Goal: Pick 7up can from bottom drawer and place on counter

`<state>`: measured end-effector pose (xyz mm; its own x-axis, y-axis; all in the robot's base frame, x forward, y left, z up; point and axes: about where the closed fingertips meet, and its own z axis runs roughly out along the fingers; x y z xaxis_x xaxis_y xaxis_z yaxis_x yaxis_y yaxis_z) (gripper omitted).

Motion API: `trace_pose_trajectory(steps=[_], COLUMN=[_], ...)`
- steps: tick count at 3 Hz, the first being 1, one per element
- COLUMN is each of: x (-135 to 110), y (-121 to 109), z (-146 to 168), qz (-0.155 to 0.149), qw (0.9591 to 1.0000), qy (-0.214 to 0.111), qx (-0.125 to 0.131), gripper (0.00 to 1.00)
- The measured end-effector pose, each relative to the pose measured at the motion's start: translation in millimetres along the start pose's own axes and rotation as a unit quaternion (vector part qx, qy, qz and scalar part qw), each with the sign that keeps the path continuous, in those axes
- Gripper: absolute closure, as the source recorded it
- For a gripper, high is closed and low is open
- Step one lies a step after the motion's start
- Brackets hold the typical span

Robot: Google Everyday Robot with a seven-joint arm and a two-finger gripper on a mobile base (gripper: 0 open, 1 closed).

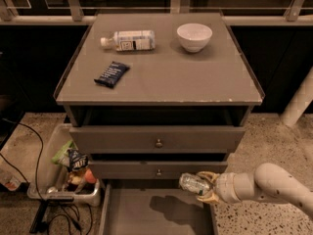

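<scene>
Pick in progress. The pincer (207, 186), entering from the right, pinches the can (191, 183), which is held sideways above the open drawer (146, 214), clear of its floor and casting a shadow on it. The grasp appears done; the raise to the counter (171, 77) and the release are left. Bare surface lies in front of the bowl (194, 36), right of the packet (111, 74).
</scene>
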<state>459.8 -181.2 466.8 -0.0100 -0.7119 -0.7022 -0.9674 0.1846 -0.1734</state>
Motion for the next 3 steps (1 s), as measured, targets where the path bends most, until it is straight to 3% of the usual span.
trace_pose_trajectory(steps=[1, 2, 3], x=[-46, -85, -85], y=[-9, -15, -15], z=[-57, -92, -92], qz=[-0.027, -0.053, -0.053], qw=[0.9995, 0.9986, 0.9986], qy=[0.002, -0.010, -0.010], qx=[0.016, 0.004, 0.004], gripper=[1.00, 1.00, 1.00])
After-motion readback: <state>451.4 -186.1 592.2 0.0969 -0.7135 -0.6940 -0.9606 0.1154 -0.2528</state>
